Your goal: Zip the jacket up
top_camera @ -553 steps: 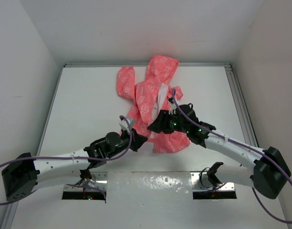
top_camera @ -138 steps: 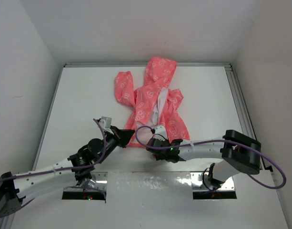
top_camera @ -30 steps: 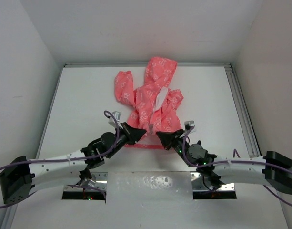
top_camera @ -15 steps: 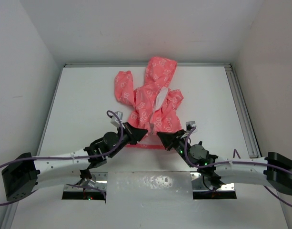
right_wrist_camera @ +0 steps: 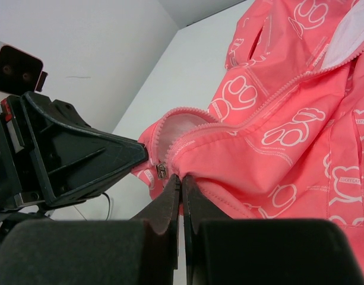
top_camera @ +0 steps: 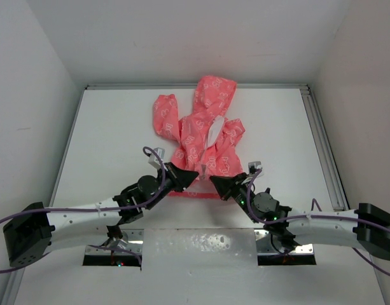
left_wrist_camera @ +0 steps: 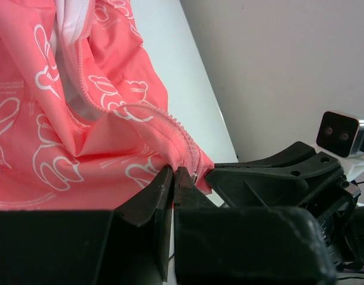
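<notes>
Right wrist, not top: jacket zipper slider

Top external: high above and behind the arm bases, looking down over the whole table, with the jacket at mid-distance.
Left wrist: hard against the jacket's bottom edge, facing the right gripper.
Right wrist: equally close to the jacket's bottom edge, facing the left gripper.
Shared: both wrist views show the jacket's bottom edge, from opposite sides.

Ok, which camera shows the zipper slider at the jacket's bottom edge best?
Right wrist: the small metal slider is plain at the zipper's foot, beside the right gripper, shut on the jacket. Left wrist shows zipper teeth running down to the left gripper, the slider barely. Top external: too small to make out.
</notes>
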